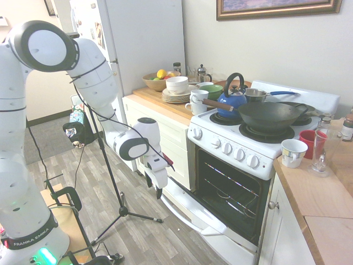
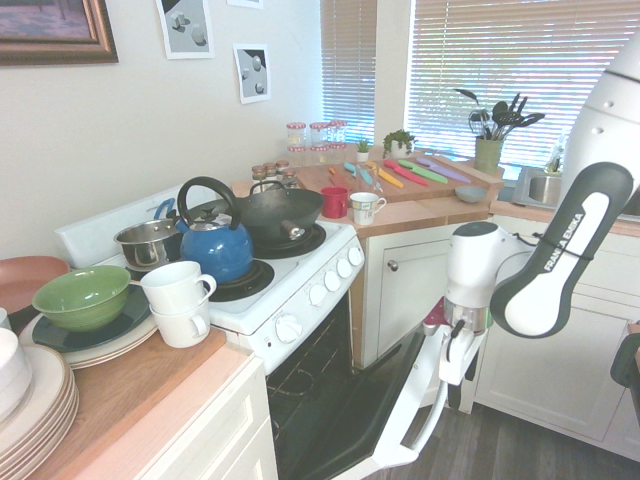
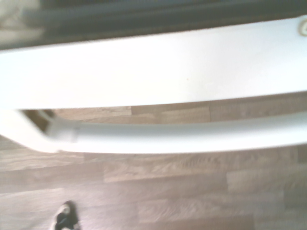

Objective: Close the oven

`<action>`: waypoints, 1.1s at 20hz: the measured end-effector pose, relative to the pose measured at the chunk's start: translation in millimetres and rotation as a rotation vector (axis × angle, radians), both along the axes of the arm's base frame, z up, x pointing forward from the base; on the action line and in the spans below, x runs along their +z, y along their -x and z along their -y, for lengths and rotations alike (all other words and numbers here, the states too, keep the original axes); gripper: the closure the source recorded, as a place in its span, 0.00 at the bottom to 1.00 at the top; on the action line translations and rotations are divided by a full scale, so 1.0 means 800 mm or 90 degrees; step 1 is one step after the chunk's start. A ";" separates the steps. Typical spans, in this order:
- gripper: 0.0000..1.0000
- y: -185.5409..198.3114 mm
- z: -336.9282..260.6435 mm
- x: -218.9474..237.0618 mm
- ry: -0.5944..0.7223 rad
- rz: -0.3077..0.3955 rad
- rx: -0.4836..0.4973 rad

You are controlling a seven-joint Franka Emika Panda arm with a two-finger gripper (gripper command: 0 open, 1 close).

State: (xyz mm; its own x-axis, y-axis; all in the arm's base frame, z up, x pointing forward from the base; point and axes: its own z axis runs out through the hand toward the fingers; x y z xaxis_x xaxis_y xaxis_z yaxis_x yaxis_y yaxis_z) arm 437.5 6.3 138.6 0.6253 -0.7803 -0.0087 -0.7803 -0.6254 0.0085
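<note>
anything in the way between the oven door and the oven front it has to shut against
Nothing visible stands between the door and the oven front; the wire rack appears to sit inside the oven.

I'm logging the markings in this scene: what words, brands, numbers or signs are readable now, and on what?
"FRANKA EMIKA": on the robot arm's base.
"FRANKA", the rest cut short: on the arm's link, second exterior view.
Too small to read: marks around the oven knobs, papers on the fridge.

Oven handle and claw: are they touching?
Cannot tell. The first exterior view shows the claw right by the oven handle, but neither contact nor gap shows plainly.
</note>
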 end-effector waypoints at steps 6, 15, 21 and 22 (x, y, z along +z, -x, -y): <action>0.00 -0.043 0.022 -0.046 0.006 0.023 0.006; 0.00 -0.100 0.036 -0.083 0.009 0.067 -0.005; 0.00 -0.174 -0.027 -0.035 -0.018 0.128 0.001; 0.00 -0.184 -0.041 -0.028 -0.021 0.132 0.001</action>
